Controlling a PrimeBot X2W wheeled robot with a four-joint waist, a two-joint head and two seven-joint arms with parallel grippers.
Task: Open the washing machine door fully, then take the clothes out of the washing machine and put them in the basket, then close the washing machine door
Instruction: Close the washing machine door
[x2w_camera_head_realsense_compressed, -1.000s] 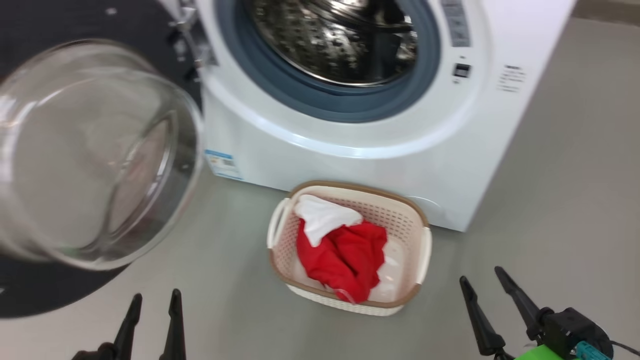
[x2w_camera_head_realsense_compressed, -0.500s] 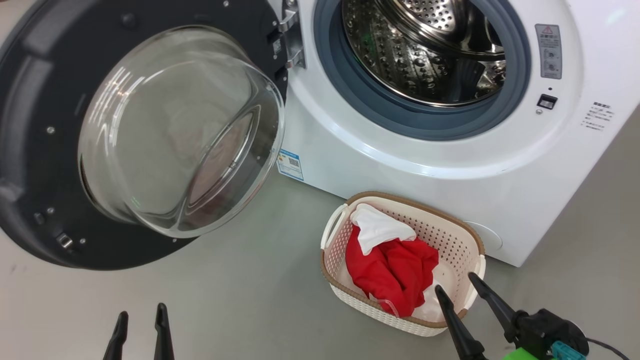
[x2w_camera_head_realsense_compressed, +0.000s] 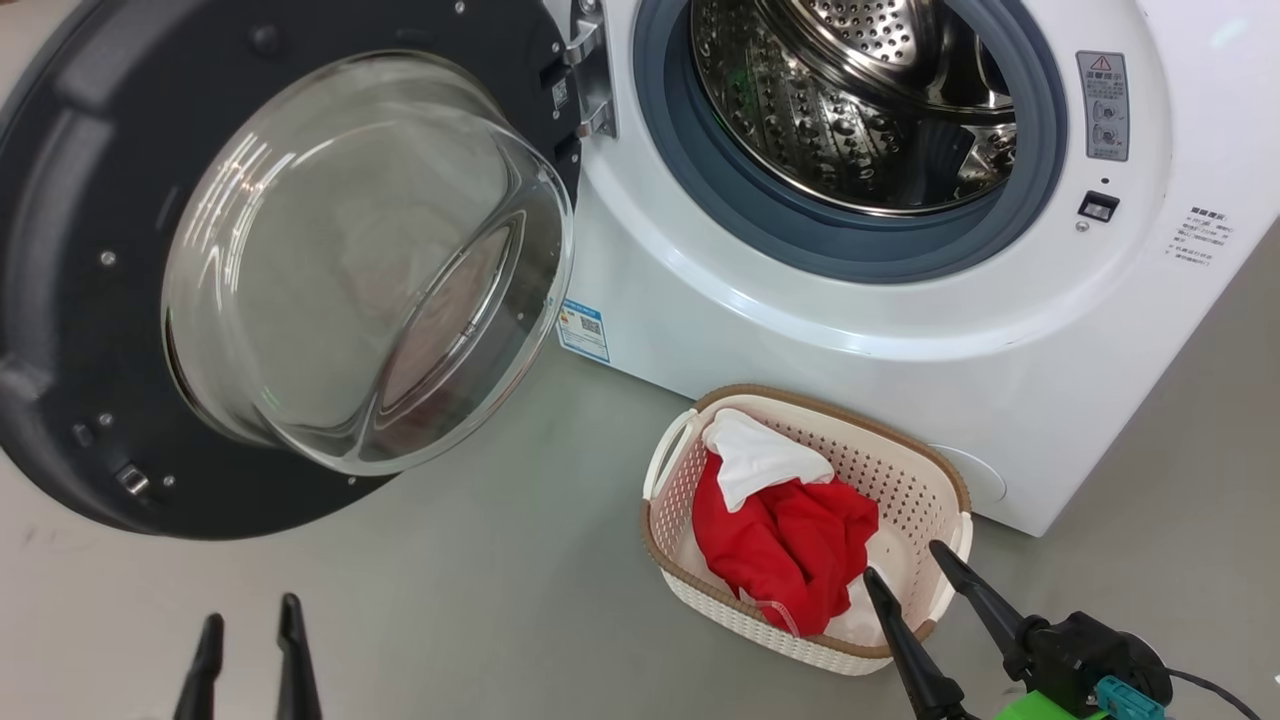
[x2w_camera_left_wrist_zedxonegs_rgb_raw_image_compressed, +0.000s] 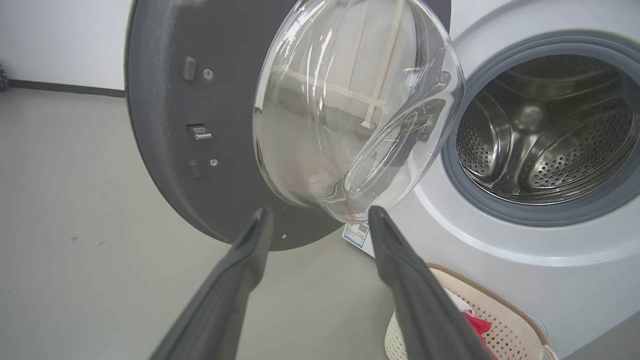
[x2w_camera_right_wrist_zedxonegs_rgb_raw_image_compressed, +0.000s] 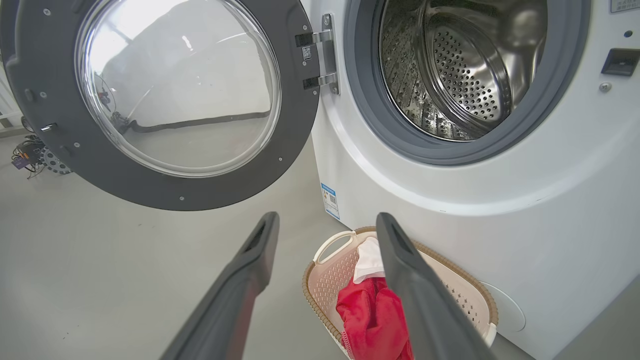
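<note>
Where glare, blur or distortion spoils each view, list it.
Head view: sharp, with white glare streaks on the washing machine door glass and glints off the steel drum. Left wrist view: the door's bowl warps what lies behind it. Right wrist view: wide-angle lens bows the washing machine front; bright reflection washes out the window's upper left.

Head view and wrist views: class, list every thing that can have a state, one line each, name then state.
Washing machine door: wide open, at the left.
Drum: no clothes visible inside.
Basket: upright on the floor, holding clothes.
Clothes: red and white, bunched in the basket.
Left gripper: open, empty.
Right gripper: open, empty, by the basket's near rim.
</note>
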